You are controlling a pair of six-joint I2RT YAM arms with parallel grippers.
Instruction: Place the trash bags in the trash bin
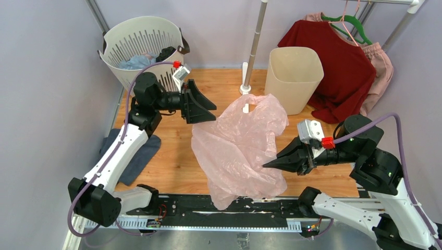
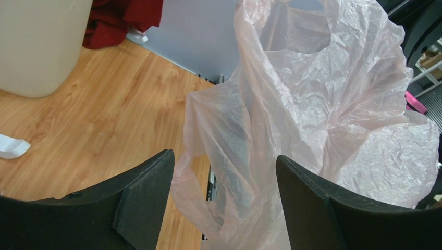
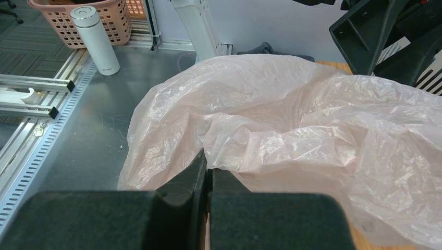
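Note:
The trash bag (image 1: pixel 240 146) is a crinkly, translucent pale-pink sheet held up over the middle of the wooden table, its handle cut-out at the top. My right gripper (image 1: pixel 264 165) is shut on its right edge; in the right wrist view the bag (image 3: pixel 312 130) bunches at the closed tips of that gripper (image 3: pixel 206 159). My left gripper (image 1: pixel 212 112) is open at the bag's upper left edge. In the left wrist view a fold of the bag (image 2: pixel 312 104) hangs between the spread fingers of that gripper (image 2: pixel 224 156) without being pinched. The cream trash bin (image 1: pixel 293 78) (image 2: pixel 36 47) stands upright behind the bag.
A white slotted basket (image 1: pixel 140 47) with clothes stands at the back left. A blue-grey cloth (image 1: pixel 133 156) lies beside the left arm. A red garment (image 1: pixel 339 62) and a pink one (image 1: pixel 378 67) hang at the back right. A white pole (image 1: pixel 255 47) rises next to the bin.

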